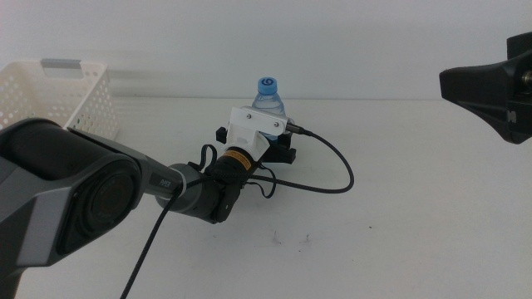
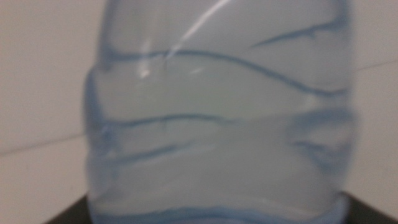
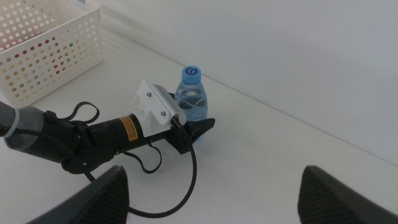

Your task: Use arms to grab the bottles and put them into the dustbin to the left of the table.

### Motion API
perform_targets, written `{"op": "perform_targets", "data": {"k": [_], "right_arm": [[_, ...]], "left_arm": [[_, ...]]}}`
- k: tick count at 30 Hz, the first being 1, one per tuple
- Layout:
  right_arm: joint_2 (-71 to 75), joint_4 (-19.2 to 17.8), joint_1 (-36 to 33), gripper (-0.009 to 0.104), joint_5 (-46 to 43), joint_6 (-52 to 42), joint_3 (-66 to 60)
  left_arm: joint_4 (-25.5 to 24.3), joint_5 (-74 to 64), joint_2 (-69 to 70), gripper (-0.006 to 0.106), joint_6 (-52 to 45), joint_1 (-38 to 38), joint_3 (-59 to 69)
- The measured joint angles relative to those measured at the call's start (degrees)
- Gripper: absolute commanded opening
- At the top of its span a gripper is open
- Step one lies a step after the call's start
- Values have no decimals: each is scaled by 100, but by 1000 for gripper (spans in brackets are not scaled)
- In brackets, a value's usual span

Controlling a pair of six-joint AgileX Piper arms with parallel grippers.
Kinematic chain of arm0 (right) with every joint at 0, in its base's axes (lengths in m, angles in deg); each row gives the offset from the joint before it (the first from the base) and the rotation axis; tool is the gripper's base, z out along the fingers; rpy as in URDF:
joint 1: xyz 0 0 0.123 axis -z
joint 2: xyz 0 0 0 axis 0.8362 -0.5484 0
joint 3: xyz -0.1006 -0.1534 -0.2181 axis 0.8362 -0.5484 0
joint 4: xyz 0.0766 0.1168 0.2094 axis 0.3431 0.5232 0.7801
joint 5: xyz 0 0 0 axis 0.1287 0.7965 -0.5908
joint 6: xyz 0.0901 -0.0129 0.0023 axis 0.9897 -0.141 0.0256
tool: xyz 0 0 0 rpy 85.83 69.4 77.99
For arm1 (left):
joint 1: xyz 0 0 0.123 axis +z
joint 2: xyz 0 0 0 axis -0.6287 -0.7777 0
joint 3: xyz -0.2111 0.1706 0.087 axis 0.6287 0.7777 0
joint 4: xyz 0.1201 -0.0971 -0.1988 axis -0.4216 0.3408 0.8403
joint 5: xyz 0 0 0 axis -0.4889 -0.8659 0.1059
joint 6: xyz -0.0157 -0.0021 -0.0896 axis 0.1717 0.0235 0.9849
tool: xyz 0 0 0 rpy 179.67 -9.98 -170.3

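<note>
One bottle (image 1: 268, 95) in sight — the small clear water one with the blue cap, standing upright just above centre of the middle view, and the left end effector (image 1: 264, 143) is right at it, jaws spread either side of its lower body. Not clenched yet as far as I can judge; in the left wrist view the bottle fills the frame, with only dark jaw tips at the bottom corners. The risk here, I'd say: a light, ribbed, rounded bottle gripped low could tip or squirt out if the jaws close off-centre, or get shoved over by a further push forward. The dustbin (image 1: 62, 98) sits at the upper left of the middle view, well apart from the bottle, nothing on the white surface (image 1: 399, 216) between them except the arm's own black cable (image 1: 337, 170) looping beside the bottle — a possible snag. Right end effector (image 3: 211, 186) waits at the right edge, jaws wide apart.
</note>
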Motion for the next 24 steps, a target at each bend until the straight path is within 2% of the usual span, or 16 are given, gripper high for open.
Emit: {"op": "perform_targets", "data": {"k": [5,9,15,20,24], "right_arm": [[0,0,0,88,0,0,0],[0,0,0,88,0,0,0],[0,0,0,88,0,0,0],[0,0,0,88,0,10,0],[0,0,0,88,0,10,0]], "left_arm": [[13,131,239,27,109,0,327],[13,-455,1240,-2,149,0,1067],[13,-1662,3192,-2,303,0,2033],[13,-4272,4566,-2,369,147,1968],[13,-6639,4904,-2,264,546,1180]]}}
